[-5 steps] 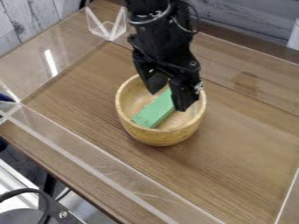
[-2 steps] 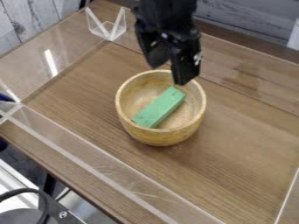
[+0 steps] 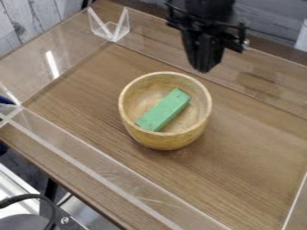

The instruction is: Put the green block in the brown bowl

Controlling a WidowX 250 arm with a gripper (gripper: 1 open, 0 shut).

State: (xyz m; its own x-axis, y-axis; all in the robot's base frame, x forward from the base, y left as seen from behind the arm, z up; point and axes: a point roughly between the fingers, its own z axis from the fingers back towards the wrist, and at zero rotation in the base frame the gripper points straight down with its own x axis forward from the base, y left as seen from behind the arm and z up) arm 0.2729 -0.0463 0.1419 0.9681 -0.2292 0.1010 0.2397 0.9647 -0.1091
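Observation:
The green block (image 3: 163,110) lies slanted inside the brown bowl (image 3: 132,124), which sits on the wooden table. Nothing touches the block. My black gripper (image 3: 206,61) hangs above and behind the bowl, to its upper right, pointing down. Its fingers stand close together with nothing between them.
Clear acrylic walls (image 3: 72,175) fence the wooden tabletop (image 3: 246,144) on the front, left and back sides. A small clear bracket (image 3: 110,24) stands at the back left corner. Black cables and equipment (image 3: 24,216) lie below the front edge.
The gripper rose out of the bowl and moved up and to the right, away from the block. Its fingers, spread wide earlier, have come together.

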